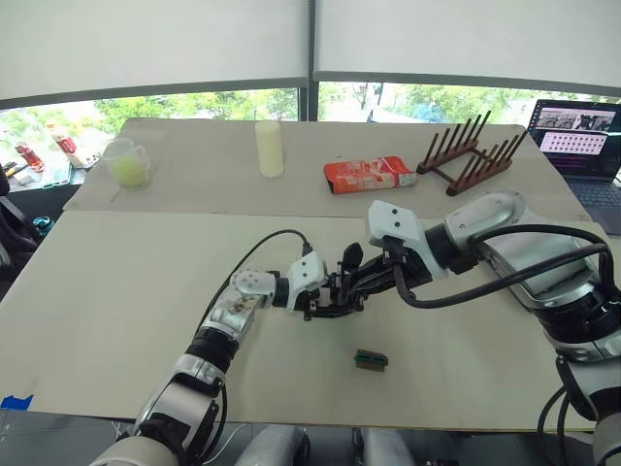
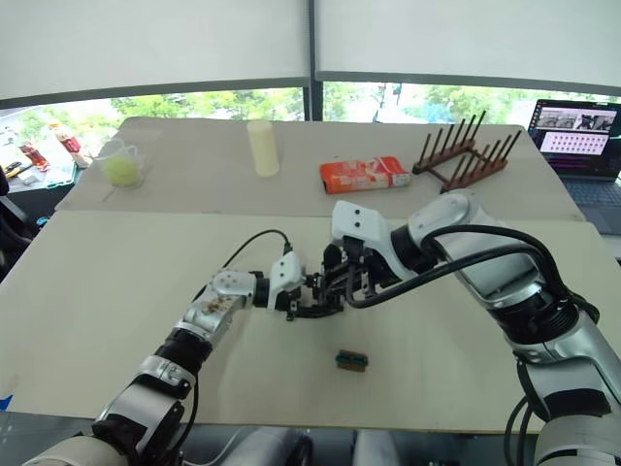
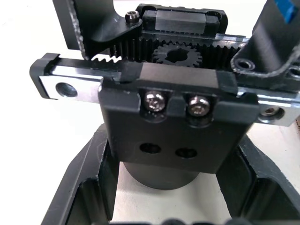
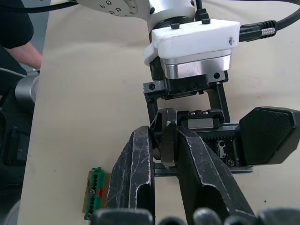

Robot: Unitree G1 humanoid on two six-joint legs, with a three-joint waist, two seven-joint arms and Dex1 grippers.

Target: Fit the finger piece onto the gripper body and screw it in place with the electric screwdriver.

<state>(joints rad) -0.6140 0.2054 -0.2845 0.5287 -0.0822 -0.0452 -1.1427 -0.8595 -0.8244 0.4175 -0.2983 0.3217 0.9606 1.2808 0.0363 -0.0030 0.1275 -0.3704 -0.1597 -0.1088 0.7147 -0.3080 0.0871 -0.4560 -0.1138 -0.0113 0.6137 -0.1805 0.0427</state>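
Above the table's near middle, the left gripper [image 1: 325, 294] clamped the chunky black gripper body [image 3: 173, 117], while the right gripper [image 4: 164, 154] pinched the flat black finger piece [image 4: 168, 140] against it.

White-and-silver jointed arms carry black looping cables, white wrist housings and scuffed black claw fingers [image 4: 136, 173].

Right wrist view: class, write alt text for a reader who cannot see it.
The right gripper pinches the finger piece against the gripper body, which the left gripper holds over a beige table. A small green block lies on the table nearby.
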